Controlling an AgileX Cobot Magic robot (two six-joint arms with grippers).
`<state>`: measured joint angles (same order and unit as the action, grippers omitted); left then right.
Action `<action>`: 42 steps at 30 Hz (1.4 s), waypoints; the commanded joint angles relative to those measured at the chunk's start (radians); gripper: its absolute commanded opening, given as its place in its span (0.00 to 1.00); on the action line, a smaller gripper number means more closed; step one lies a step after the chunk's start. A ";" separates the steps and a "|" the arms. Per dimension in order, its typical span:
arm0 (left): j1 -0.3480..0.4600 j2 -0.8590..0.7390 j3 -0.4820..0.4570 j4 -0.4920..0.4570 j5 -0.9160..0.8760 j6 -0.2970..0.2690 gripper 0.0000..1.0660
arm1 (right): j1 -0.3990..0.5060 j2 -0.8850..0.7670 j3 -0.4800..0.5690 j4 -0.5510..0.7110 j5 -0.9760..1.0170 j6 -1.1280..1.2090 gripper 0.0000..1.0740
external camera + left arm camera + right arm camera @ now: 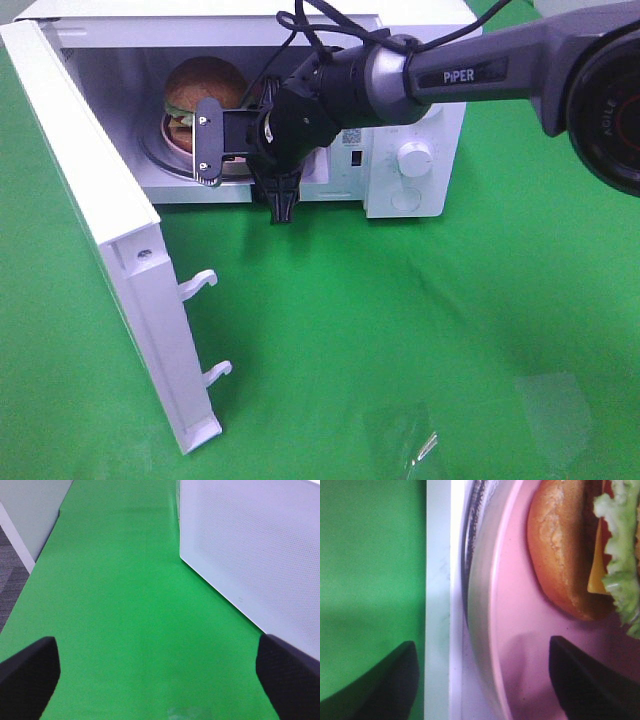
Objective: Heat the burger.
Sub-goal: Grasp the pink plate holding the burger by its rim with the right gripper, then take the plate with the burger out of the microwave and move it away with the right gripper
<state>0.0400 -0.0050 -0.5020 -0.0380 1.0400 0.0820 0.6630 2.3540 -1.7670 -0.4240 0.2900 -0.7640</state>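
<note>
The burger (205, 85), with a golden-brown bun, green lettuce and yellow cheese, sits in a shallow pink bowl (520, 630) on the turntable inside the open white microwave (420, 120). In the right wrist view the burger (565, 555) lies close ahead. My right gripper (245, 170) is at the oven's front opening. It (481, 641) stands open, one finger over the green cloth outside, the other over the bowl, straddling the bowl's rim and the oven's sill. My left gripper (157, 645) is open over bare green cloth, holding nothing, and does not show in the exterior view.
The microwave door (110, 250) swings wide open toward the front left, with two latch hooks (200, 283) sticking out. Its perforated panel (250, 545) is close beside my left gripper. A dial (413, 160) is on the oven's right panel. Clear plastic (425, 445) lies at the front.
</note>
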 commanded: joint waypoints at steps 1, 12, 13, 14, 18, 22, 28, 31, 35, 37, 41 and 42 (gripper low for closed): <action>0.004 -0.018 0.003 -0.006 -0.003 0.005 0.94 | 0.003 0.002 -0.004 0.000 -0.004 -0.012 0.61; 0.004 -0.018 0.003 -0.006 -0.003 0.005 0.94 | 0.015 0.002 -0.004 0.034 -0.006 -0.008 0.01; 0.004 -0.018 0.003 -0.006 -0.003 0.005 0.94 | 0.015 0.002 -0.004 0.034 -0.006 -0.008 0.01; 0.004 -0.018 0.003 -0.006 -0.003 0.005 0.94 | 0.015 0.002 -0.004 0.034 -0.004 -0.008 0.00; 0.004 -0.018 0.003 -0.006 -0.003 0.005 0.94 | 0.015 0.002 -0.004 0.036 -0.004 -0.008 0.00; 0.004 -0.018 0.003 -0.006 -0.003 0.005 0.94 | 0.023 0.002 -0.004 0.050 0.001 -0.016 0.00; 0.004 -0.018 0.003 -0.006 -0.003 0.005 0.94 | 0.030 0.002 -0.004 0.055 0.030 -0.054 0.00; 0.004 -0.018 0.003 -0.006 -0.003 0.005 0.94 | 0.036 -0.001 -0.004 0.100 0.061 -0.108 0.00; 0.004 -0.018 0.003 -0.006 -0.003 0.005 0.94 | 0.037 -0.001 -0.004 0.181 0.095 -0.214 0.00; 0.004 -0.018 0.003 -0.006 -0.003 0.005 0.94 | 0.037 -0.001 -0.004 0.206 0.125 -0.272 0.00; 0.004 -0.018 0.003 -0.006 -0.003 0.005 0.94 | 0.037 -0.005 -0.004 0.209 0.145 -0.324 0.00; 0.004 -0.018 0.003 -0.006 -0.003 0.005 0.94 | 0.037 -0.013 -0.003 0.209 0.145 -0.330 0.00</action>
<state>0.0400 -0.0050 -0.5020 -0.0380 1.0400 0.0820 0.6980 2.3500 -1.7710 -0.2260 0.4100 -1.0710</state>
